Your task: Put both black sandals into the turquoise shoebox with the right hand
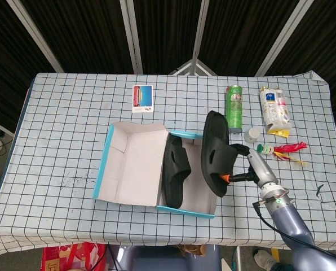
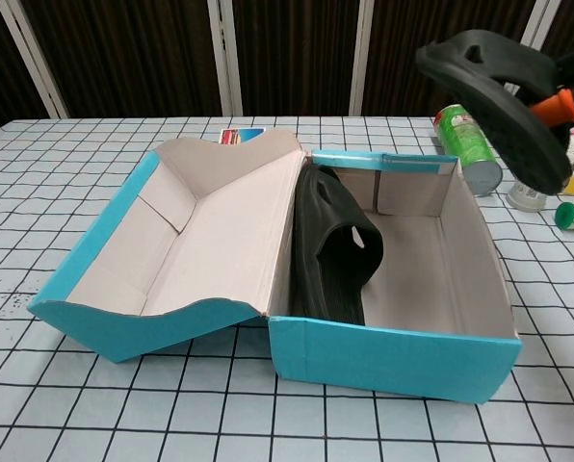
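A green can [image 1: 234, 108] is laid on the checked surface [image 1: 66, 124]. Right of the can are seen a white carton [image 1: 274, 110], a small white cup [image 1: 251, 134] and a red-feathered shuttlecock [image 1: 281, 149]. A card [image 1: 142, 97] is placed well left of the can.

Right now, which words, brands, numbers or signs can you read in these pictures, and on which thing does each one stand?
None can be read.
Green can: print too small and blurred.
White and yellow packet: blue print, too blurred.
Card behind the turquoise shoebox: a coloured picture, no readable text.
Shoebox and both black sandals: no lettering visible.
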Robot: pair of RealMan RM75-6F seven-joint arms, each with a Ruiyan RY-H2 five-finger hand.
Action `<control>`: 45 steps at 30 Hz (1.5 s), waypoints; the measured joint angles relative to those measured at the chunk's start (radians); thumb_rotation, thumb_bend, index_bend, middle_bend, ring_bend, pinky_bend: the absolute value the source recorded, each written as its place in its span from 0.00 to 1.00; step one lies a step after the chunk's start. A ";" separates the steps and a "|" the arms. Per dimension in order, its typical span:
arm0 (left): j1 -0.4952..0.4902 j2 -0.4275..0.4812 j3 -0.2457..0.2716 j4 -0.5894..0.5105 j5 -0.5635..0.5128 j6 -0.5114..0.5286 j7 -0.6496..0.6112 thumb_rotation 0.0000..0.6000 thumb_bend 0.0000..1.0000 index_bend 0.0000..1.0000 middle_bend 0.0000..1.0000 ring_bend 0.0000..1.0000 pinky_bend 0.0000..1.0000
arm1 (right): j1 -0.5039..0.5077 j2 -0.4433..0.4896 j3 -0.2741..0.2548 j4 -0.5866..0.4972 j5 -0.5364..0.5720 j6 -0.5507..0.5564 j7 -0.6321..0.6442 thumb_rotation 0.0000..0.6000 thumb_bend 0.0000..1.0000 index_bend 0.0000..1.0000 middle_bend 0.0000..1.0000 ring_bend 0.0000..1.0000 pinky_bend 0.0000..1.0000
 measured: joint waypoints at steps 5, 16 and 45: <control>-0.006 -0.002 0.001 0.003 -0.001 -0.012 0.005 1.00 0.37 0.10 0.03 0.00 0.09 | 0.074 0.008 0.014 -0.045 0.158 0.001 0.028 1.00 0.71 0.56 0.43 0.10 0.00; -0.009 -0.006 0.002 -0.001 -0.002 -0.012 0.016 1.00 0.37 0.10 0.03 0.00 0.09 | 0.172 0.102 0.005 -0.067 0.421 -0.192 0.083 1.00 0.75 0.56 0.43 0.10 0.00; -0.011 -0.009 0.000 -0.001 -0.013 -0.012 0.033 1.00 0.37 0.10 0.03 0.00 0.09 | 0.206 -0.111 -0.170 0.009 0.192 -0.057 0.128 1.00 0.76 0.56 0.43 0.10 0.00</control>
